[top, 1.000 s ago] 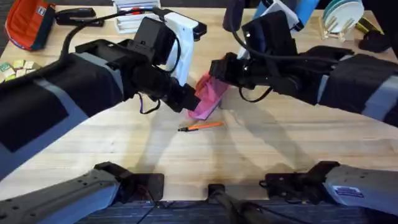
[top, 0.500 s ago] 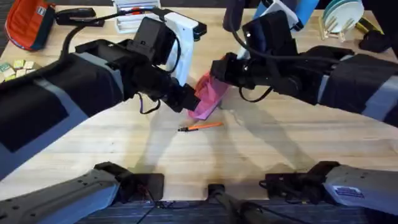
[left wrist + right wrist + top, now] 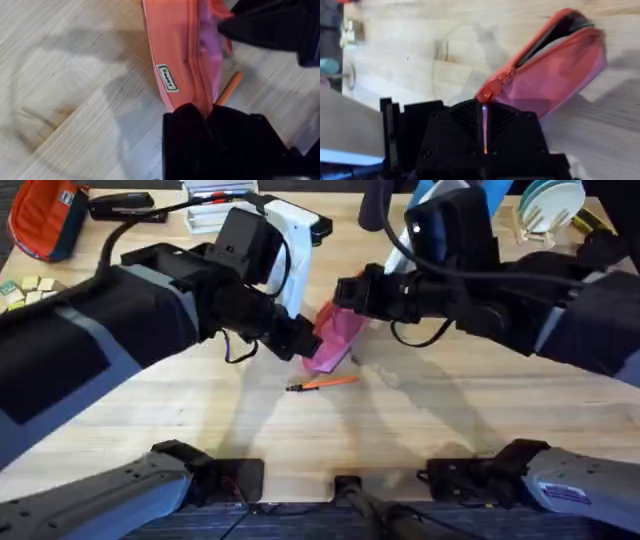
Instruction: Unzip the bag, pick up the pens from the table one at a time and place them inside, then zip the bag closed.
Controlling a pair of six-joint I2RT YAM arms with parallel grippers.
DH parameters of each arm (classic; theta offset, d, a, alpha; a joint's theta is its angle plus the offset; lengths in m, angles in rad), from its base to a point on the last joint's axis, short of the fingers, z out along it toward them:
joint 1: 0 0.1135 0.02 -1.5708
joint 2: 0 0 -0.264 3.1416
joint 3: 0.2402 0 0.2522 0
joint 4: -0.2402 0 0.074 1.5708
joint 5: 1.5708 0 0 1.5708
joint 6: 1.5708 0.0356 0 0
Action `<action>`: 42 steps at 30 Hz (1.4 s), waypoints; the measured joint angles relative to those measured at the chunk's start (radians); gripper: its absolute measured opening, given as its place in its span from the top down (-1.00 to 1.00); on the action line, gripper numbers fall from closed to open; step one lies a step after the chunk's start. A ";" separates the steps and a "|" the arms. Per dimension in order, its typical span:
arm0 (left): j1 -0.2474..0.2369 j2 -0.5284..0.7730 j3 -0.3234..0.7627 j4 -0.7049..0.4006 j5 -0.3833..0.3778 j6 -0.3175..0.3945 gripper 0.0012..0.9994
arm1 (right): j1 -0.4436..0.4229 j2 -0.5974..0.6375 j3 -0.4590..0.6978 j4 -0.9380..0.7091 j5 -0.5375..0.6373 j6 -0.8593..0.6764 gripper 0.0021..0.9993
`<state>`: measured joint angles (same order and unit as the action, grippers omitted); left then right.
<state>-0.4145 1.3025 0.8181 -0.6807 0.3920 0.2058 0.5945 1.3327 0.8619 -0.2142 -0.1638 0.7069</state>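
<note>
Now, bag [image 3: 335,338]: mid-table, lifted between both grippers, zipper partly open.
Left gripper [image 3: 206,112]: closed on the bag's near end.
Right gripper [image 3: 484,112]: pinching the zipper end.
Pen [image 3: 322,383]: flat on the table [image 3: 400,430], just near of the bag.

An orange-red bag [image 3: 45,220] with dark trim sits at the far left corner, with a flat black object [image 3: 122,204] just beside it. A few small pale blocks [image 3: 22,290] lie scattered near the left edge. A stack of white boxes [image 3: 222,210] stands along the far side, with red and black markers [image 3: 222,194] on top. The white pieces near the middle are parts of the robot's arms. At the far right, pale green plates [image 3: 549,207] stand upright in a wooden rack [image 3: 532,230].
</note>
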 joint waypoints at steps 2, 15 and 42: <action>0.000 0.000 0.000 0.000 0.000 0.000 0.92 | 0.000 0.000 0.000 -0.005 -0.026 -0.017 0.94; 0.000 0.000 0.000 0.000 0.004 0.000 0.92 | 0.000 0.000 0.000 -0.105 -0.175 -0.208 0.94; 0.000 0.000 0.000 -0.006 0.002 0.022 0.92 | 0.099 -0.057 0.005 -0.113 -0.086 -0.497 0.23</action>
<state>-0.4145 1.3025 0.8181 -0.6871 0.3942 0.2281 0.6933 1.2758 0.8673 -0.3274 -0.2495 0.2103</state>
